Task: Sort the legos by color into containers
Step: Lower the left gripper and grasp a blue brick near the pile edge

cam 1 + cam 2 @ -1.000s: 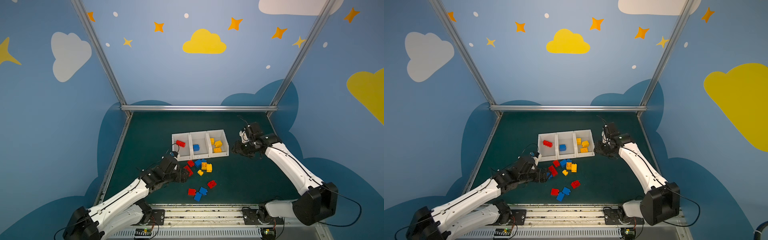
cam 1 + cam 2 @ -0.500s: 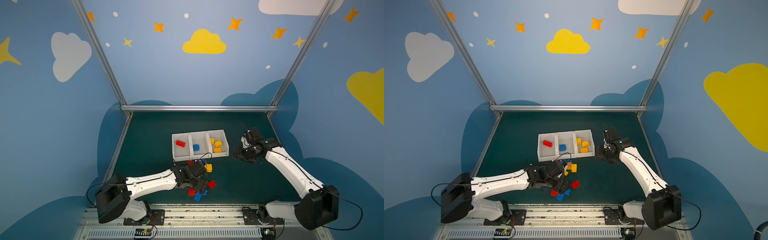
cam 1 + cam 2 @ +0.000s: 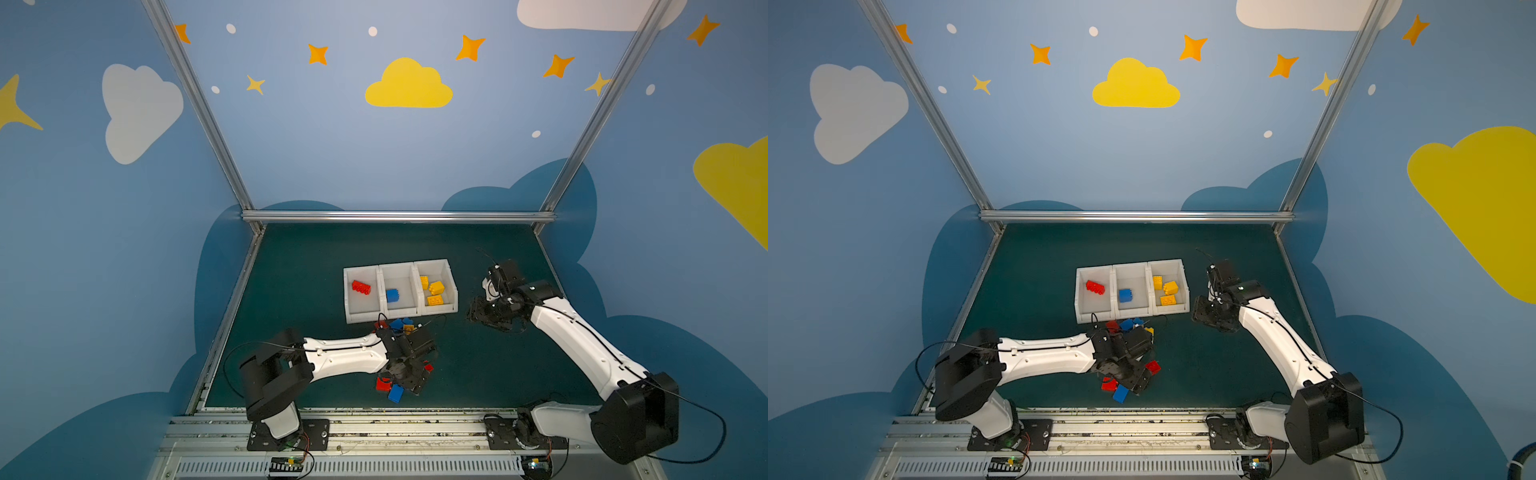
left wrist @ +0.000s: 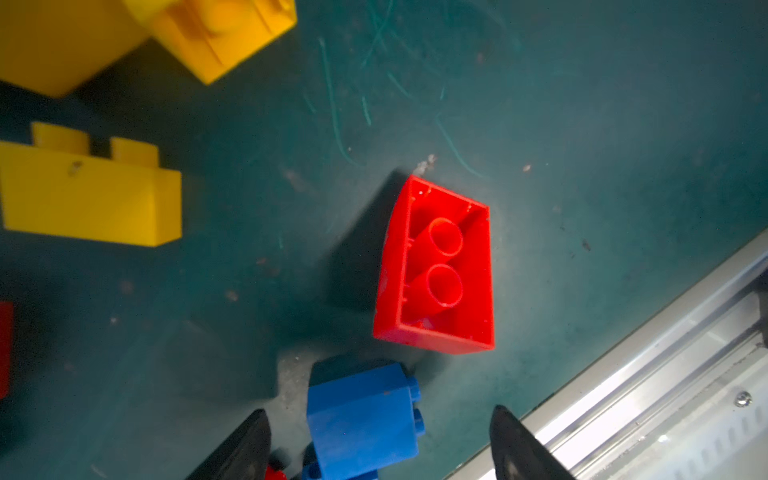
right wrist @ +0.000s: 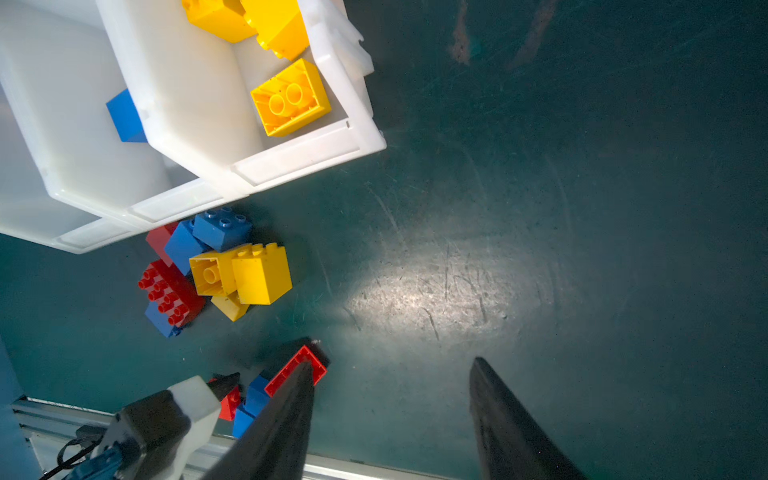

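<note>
Both wide: left end effector straddles blue brick (untouched), right end effector empty.

Scratched green mat under blue cloud-painted walls

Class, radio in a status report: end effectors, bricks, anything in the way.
Left end effector open around blue brick. Right end effector open, empty, beside bins. Red brick close alongside; pile unsorted.

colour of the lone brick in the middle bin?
Blue. The brick shows best in a top view.
</note>
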You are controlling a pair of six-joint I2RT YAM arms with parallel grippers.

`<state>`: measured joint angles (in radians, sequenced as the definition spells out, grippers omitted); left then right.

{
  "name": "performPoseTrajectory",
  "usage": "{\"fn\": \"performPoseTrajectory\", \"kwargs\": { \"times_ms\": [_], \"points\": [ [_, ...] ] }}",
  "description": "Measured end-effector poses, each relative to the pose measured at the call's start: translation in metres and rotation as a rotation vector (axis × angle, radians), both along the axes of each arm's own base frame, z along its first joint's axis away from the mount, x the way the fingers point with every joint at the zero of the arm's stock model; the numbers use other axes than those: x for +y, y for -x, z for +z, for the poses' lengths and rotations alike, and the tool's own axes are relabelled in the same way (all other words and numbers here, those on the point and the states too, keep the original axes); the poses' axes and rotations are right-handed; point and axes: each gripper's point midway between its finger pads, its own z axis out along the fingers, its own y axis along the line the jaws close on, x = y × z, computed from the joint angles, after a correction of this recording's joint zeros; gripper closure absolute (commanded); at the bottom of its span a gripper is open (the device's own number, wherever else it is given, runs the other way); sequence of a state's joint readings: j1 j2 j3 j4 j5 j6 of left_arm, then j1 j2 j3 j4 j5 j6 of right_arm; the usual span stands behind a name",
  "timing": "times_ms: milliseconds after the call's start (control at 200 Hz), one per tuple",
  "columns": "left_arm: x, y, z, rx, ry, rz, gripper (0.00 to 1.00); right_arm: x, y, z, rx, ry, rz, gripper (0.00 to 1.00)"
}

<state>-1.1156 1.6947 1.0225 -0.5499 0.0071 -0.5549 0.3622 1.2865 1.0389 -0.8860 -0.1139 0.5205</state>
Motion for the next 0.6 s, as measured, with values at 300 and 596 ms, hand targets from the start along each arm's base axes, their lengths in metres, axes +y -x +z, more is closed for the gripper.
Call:
{"fn": "performPoseTrajectory", "kwargs": {
  "times_ms": [300,596],
  "points": [
    [-0.005,0.001,-0.012,0.032,-0.076,-0.017,0.29,-0.001,0.003,-0.006,0.006,-0.002,-0.006,0.4],
    [-0.003,0.001,-0.014,0.029,-0.101,-0.022,0.37,0.0,0.001,-0.006,-0.004,-0.007,-0.007,0.41]
  ]
}}
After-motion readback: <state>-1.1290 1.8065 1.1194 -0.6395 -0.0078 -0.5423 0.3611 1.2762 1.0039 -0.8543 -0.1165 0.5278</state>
